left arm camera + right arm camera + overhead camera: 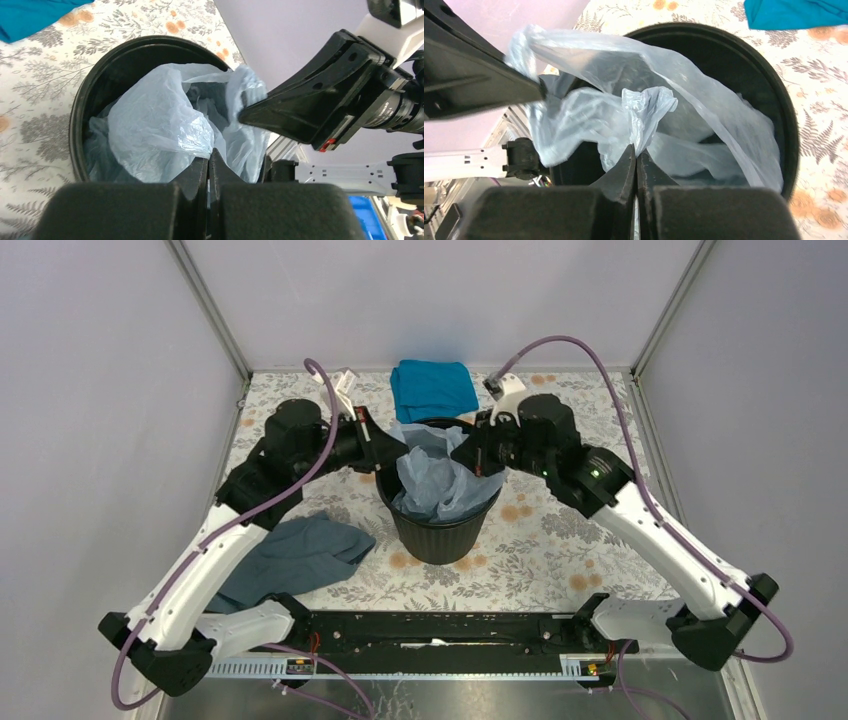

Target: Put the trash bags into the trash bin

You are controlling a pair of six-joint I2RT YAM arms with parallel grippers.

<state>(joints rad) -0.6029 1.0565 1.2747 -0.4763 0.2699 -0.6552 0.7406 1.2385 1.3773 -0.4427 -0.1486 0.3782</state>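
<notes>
**Bag mostly in bin, both grippers pinching film: snag and tip risk**

Where it is: the bag (437, 480) sits bunched inside the bin (437, 540), mounded at rim level, with folds rising over the rim on the left and right sides.

Jaws: the left gripper (211, 159) is clenched on a fold of the bag at the bin's left rim. The right gripper (636, 156) is clenched on a twisted peak of film over the middle of the bin. Both tips meet flat, with only film between them.

Risks, judged from this:
- The film looks light and clingy. If a jaw releases and lifts, the bag may trail out with it.
- The bag is larger than the bin and springy with trapped air. It may puff back over the rim unless pushed down.
- 2 arms pulling apart on thin film could stretch or tear it.
- The bin tapers to a narrow base. A sideways tug through the bag, or a knock on the rim, could tip or slide it on the cloth-covered table (560, 540).

Materials: the bag is pale blue-grey, translucent, and wrinkly. The bin is black ribbed plastic, round, with a rolled rim. The teal cloth (433, 388) lies behind the bin and the grey cloth (300, 555) lies front-left, both soft and both apart from it.
</notes>
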